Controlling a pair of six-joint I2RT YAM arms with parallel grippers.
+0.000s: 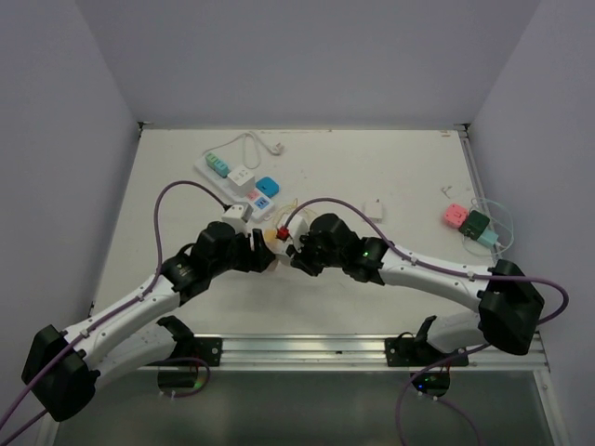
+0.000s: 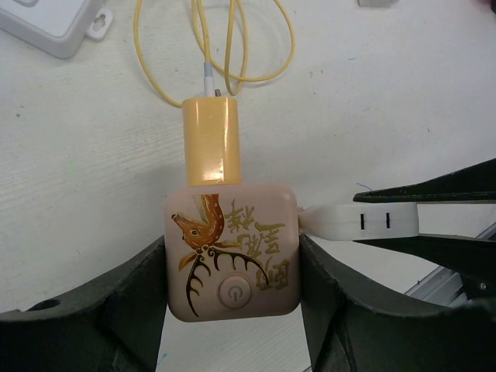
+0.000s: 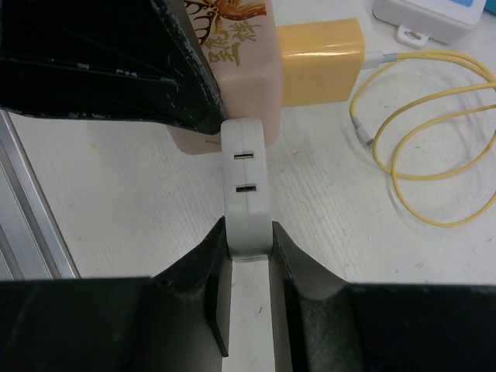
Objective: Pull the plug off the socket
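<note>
Table [image 1: 390,186]: white, carries the strip; cube, charger and plug are held above it. Long white power strip [image 1: 234,177]: lies well behind the work, clear of both grips. Left pincer [image 2: 232,283]: half-spread, clamps the deer-printed cube socket [image 2: 232,248] by its two flanks, near the table's front middle; lifted. Right pincer [image 3: 248,246]: drawn nearly shut, pinches the tail end of the flat white plug [image 3: 246,174]. Cube socket: pinkish, glossy, round-cornered; likely fault, sliding out between the left fingers [image 2: 132,302] under a stiff pull and travelling along with the plug instead of releasing it. Yellow charger [image 2: 213,139]: seated in the cube's far face; at risk of a knock or partial unseating from any twist of the cube. Flat white plug: seated in the cube's side face toward the right arm, smooth and narrow; likely faults, pads slipping off the short held end, or binding and bent pins from a pull off the line of insertion. Yellow cable [image 2: 260,54]: loops loose beyond the charger, near the strip's end; possible snag or drag on sudden release.
</note>
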